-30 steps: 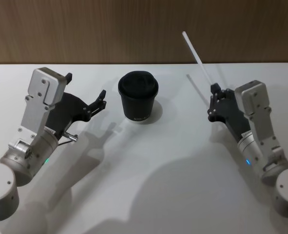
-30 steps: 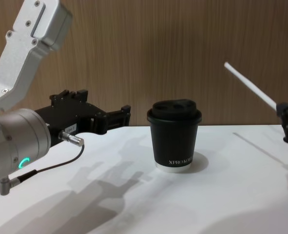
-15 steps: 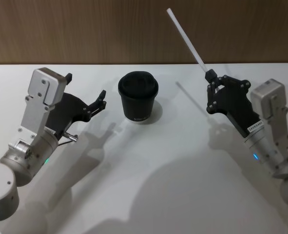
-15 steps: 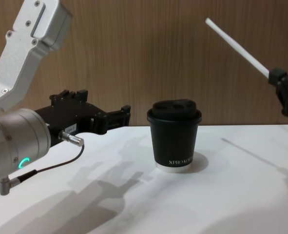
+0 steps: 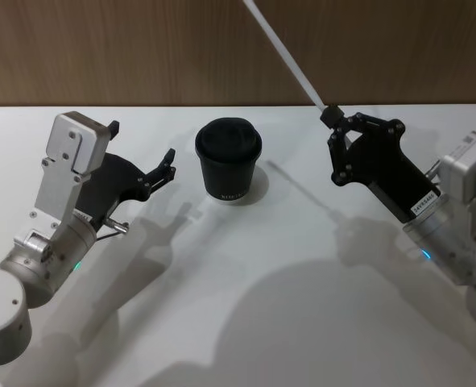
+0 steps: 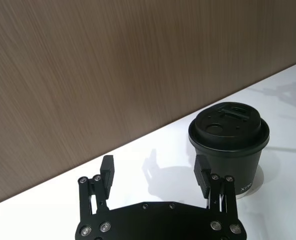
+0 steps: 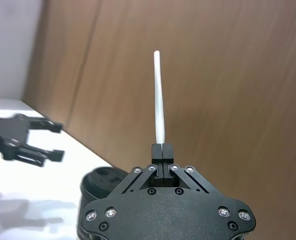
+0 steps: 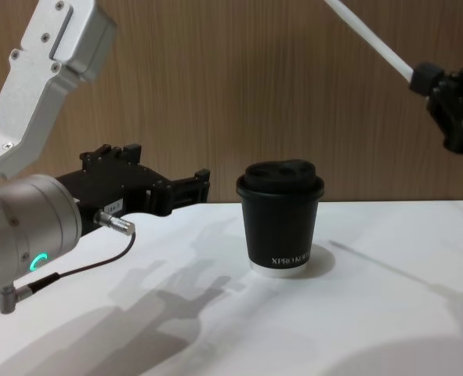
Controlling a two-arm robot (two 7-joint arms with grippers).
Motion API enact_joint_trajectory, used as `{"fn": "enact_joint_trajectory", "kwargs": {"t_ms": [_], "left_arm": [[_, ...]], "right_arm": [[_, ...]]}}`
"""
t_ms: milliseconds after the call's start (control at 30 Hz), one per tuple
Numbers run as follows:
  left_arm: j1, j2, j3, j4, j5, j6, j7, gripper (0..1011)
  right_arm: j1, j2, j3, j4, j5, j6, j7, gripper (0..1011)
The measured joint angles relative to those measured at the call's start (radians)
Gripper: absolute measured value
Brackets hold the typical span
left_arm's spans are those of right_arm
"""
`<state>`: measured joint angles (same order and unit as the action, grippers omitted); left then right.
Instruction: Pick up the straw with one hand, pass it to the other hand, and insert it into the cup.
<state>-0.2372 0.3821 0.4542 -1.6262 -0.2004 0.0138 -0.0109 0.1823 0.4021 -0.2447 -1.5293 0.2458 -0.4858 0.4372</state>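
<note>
straw (image 5: pixel 291 58) white, slightly translucent; cup (image 5: pixel 228 161) matte black, domed lid black too, white lettering (image 8: pixel 290 258) and a white bottom rim in the chest view; left gripper (image 5: pixel 141 142) black, wrist behind it silver with a green ring light (image 8: pixel 37 262) and a thin black cable (image 8: pixel 66 272); right gripper (image 5: pixel 329 117) all black, white label (image 5: pixel 421 205) with dark print on its body; small indicator (image 5: pixel 424 255) on that arm looks blue, hard to be sure; arm links (image 8: pixel 51 70) pale silver-grey; table (image 5: pixel 246 274) plain white, soft grey shadows; wall (image 5: pixel 141 48) brown wood grain, fine streaks
</note>
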Motion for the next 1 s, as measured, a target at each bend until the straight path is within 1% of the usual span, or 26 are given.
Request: {"fn": "enact_joint_trajectory", "kwargs": {"t_ms": [33,133,233,267,367,433,567,767,800,900,933,1000], "left_arm": [[0.000,0.000,0.000,0.000,0.000,0.000,0.000,1003],[0.000,0.000,0.000,0.000,0.000,0.000,0.000,1003],[0.000,0.000,0.000,0.000,0.000,0.000,0.000,1002],[0.000,0.000,0.000,0.000,0.000,0.000,0.000,1002],[0.000,0.000,-0.001,0.000,0.000,0.000,-0.001,1003],[0.000,0.000,-0.002,-0.001,-0.002,0.000,-0.007,1003],[-0.002,0.002,-0.006,-0.005,-0.019,0.000,-0.030,1003],[-0.005,0.003,-0.020,-0.015,-0.070,0.000,-0.082,1002],[-0.006,0.003,-0.026,-0.019,-0.090,0.000,-0.101,1003],[-0.007,0.002,-0.033,-0.024,-0.118,0.002,-0.126,1003],[-0.008,0.001,-0.039,-0.028,-0.137,0.004,-0.144,1003],[-0.009,0.000,-0.045,-0.032,-0.159,0.007,-0.162,1003]], "right_arm": [[0.000,0.000,0.000,0.000,0.000,0.000,0.000,3],[0.011,0.005,-0.010,0.002,0.042,-0.025,0.051,3],[0.017,0.007,-0.016,0.002,0.070,-0.044,0.087,3],[0.017,0.007,-0.016,0.002,0.070,-0.044,0.087,3],[0.023,0.009,-0.021,0.002,0.096,-0.060,0.119,3],[0.025,0.010,-0.023,0.002,0.105,-0.065,0.130,3],[0.029,0.011,-0.026,0.002,0.121,-0.075,0.150,3],[0.033,0.012,-0.030,0.002,0.140,-0.087,0.174,3],[0.033,0.012,-0.030,0.002,0.141,-0.088,0.176,3],[0.035,0.012,-0.031,0.002,0.147,-0.092,0.183,3],[0.035,0.013,-0.031,0.002,0.148,-0.092,0.185,3],[0.036,0.013,-0.032,0.002,0.152,-0.094,0.189,3]]}}
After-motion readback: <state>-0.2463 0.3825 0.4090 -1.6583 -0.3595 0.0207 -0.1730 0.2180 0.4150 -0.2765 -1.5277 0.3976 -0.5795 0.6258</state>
